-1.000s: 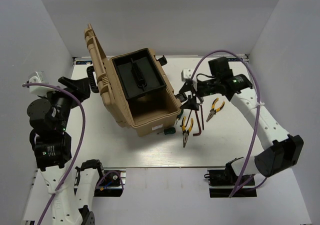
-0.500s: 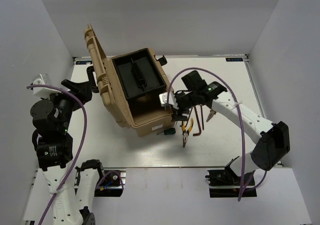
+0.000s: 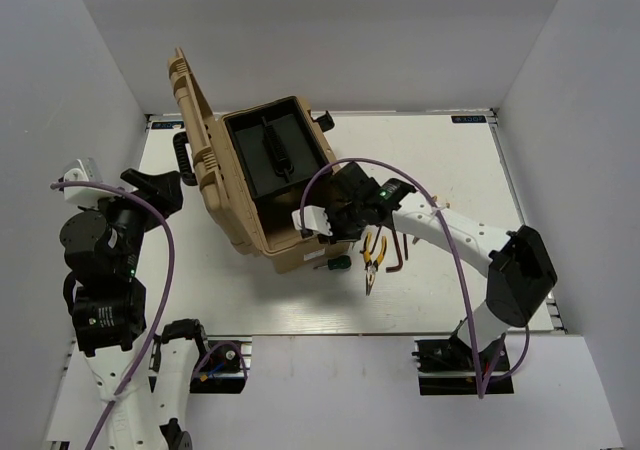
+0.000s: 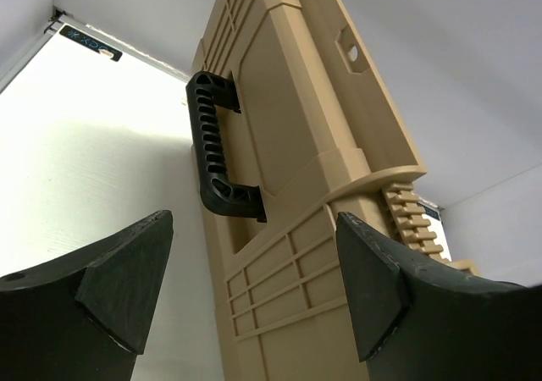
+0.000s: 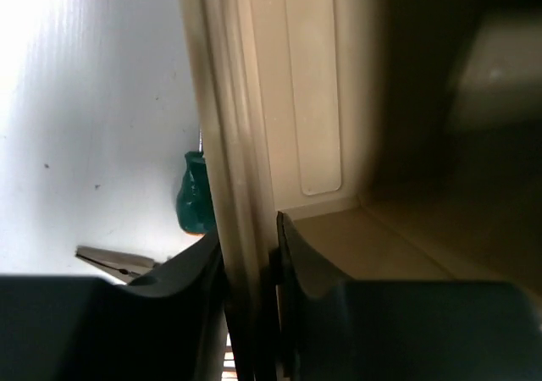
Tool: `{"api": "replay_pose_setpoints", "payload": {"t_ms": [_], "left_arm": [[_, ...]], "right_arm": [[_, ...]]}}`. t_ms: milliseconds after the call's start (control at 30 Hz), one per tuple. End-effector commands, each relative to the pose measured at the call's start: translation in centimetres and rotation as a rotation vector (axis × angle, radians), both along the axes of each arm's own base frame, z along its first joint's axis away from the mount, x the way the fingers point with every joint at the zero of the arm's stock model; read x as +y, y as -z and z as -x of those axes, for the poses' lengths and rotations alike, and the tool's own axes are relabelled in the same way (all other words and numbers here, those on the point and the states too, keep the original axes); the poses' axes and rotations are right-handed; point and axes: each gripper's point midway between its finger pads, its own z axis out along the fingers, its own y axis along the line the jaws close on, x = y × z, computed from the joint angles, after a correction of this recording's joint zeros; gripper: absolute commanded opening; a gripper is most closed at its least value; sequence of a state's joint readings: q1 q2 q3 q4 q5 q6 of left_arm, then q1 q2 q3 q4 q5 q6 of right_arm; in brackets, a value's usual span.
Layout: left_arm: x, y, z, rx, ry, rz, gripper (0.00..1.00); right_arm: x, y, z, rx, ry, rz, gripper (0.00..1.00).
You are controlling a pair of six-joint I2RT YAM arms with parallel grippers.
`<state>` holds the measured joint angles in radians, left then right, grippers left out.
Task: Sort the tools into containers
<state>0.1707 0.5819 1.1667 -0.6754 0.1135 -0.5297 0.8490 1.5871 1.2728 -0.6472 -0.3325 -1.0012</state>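
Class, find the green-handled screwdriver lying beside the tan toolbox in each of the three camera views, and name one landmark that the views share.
Top external: the green-handled screwdriver lies just below centre, in front of the tan toolbox near wall, left of the pliers.
Left wrist: not in it.
Right wrist: left of centre, partly hidden behind the toolbox rim.
Shared landmark: the tan toolbox, which shows in all three views.
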Motion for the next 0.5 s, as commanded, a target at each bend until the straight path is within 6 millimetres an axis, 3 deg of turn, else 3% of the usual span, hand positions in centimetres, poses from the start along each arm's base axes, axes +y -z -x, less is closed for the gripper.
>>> {"api": "replay_pose_setpoints", "payload": {"t_ms": [0, 67, 333, 467], "left_arm": [[0.2, 0.2, 0.4, 0.004, -0.014, -0.016, 0.88], [0.4, 0.4, 0.4, 0.013, -0.026, -0.016, 0.88], [1.3, 0.0, 1.3, 0.015, -0.082, -0.029, 0.89], [1.5, 0.3, 1.3, 0.026, -0.094, -0.038, 0.89]], "right_arm": [[1.6, -0.7, -0.2, -0.006, 0.024, -0.005, 0.13], [2.2, -1.1, -0.5, 0.015, 0.065, -0.018, 0.0], [6.8, -2.9, -2.6, 0.095, 0.314, -0.072, 0.0], [7.8, -2.6, -3.6, 0.098, 0.409, -0.06, 0.0]]}}
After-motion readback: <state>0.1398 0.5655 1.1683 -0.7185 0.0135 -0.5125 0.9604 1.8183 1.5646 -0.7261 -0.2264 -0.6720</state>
